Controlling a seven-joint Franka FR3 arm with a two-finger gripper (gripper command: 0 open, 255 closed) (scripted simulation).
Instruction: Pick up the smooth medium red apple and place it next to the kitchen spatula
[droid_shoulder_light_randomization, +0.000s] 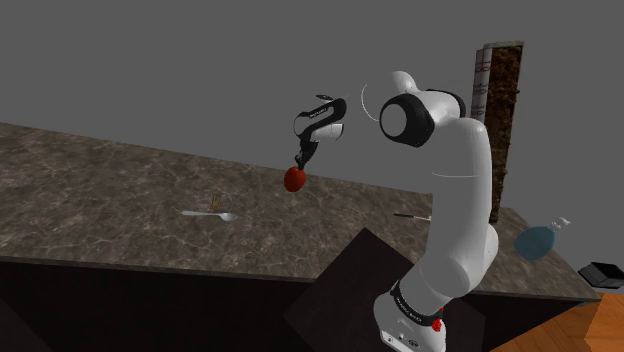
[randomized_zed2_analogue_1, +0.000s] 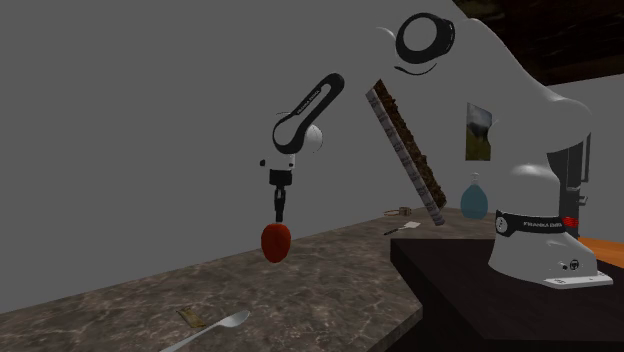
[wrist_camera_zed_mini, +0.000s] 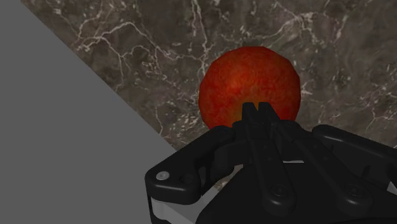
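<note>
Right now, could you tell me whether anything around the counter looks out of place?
The tall brown-faced panel by the counter leans steeply in the second exterior view, while the wall picture hangs straight. Otherwise nothing stands out: the gripper holds the apple above the counter.

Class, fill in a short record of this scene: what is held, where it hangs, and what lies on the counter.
held: red apple, with the fingers of the gripper shut on it
apple position: in the air above the marbled counter
on counter: silver utensil; dark-handled utensil
shoulder view's right: blue bottle
</note>
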